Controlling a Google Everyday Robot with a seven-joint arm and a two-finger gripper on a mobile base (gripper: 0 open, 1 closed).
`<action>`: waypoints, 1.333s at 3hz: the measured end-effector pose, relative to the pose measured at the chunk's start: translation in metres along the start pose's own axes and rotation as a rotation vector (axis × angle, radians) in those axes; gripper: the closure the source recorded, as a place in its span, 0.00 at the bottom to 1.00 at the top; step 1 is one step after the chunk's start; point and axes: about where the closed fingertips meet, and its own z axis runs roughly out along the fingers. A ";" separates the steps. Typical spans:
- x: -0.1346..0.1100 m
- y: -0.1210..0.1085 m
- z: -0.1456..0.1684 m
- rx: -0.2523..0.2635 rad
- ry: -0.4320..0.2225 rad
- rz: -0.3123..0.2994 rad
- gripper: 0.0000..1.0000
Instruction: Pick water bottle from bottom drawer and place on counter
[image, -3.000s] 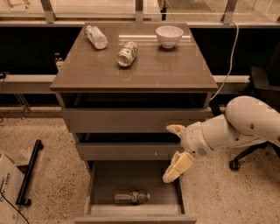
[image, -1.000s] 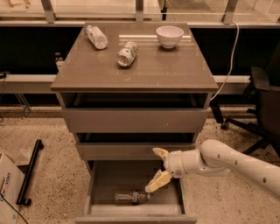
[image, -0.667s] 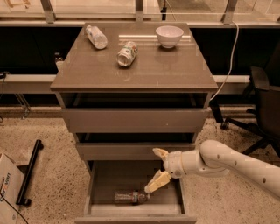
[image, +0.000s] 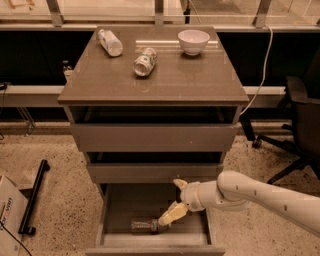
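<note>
— One small shift: our gripper (image: 170, 201) sits lower and further left than a second ago, fingers (image: 170, 215) spread wide, the lower one just beside the water bottle (image: 144, 226).
— And it lies on its side near the front edge of the open bottom drawer (image: 114, 207). We judge the grasp comes next; the surface (image: 170, 80) on top waits.

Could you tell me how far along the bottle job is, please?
Done: the bottom drawer stands open. In hand: the open gripper hovers over it, close to the water bottle, which lies on the drawer floor, not gripped. Left: grasp it, lift it, set it on the counter.
</note>
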 end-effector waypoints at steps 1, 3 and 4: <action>0.024 -0.007 0.023 -0.007 0.026 0.029 0.00; 0.080 -0.023 0.076 0.005 0.053 0.086 0.00; 0.104 -0.032 0.096 0.006 0.057 0.110 0.00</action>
